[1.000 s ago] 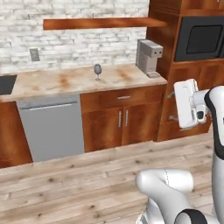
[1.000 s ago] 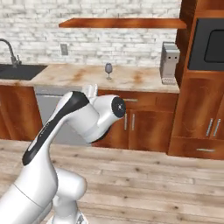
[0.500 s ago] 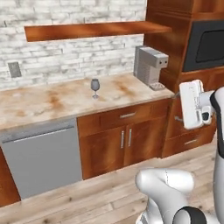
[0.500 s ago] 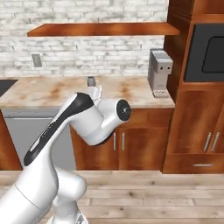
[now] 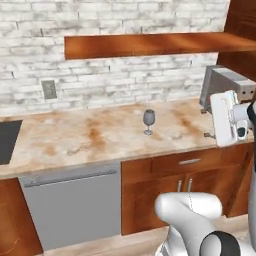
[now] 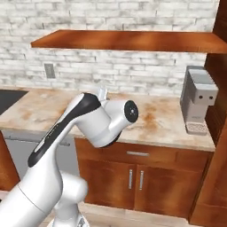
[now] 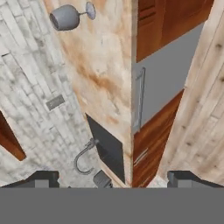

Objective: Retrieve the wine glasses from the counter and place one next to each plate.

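On the counter in the left base view, a wine glass stands upright just right of centre, with the coffee machine at three o'clock and the dishwasher at seven.

From the right base view, the arm hides the glass; the shelf sits at twelve.

Along the hand view, the glass appears at eleven o'clock, the sink and faucet near six. The gripper has its fingertips spread wide, holding nothing.

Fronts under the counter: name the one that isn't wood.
The dishwasher, at the left: flat grey with a long bar handle, while the drawer and doors beside it are reddish-brown wood.
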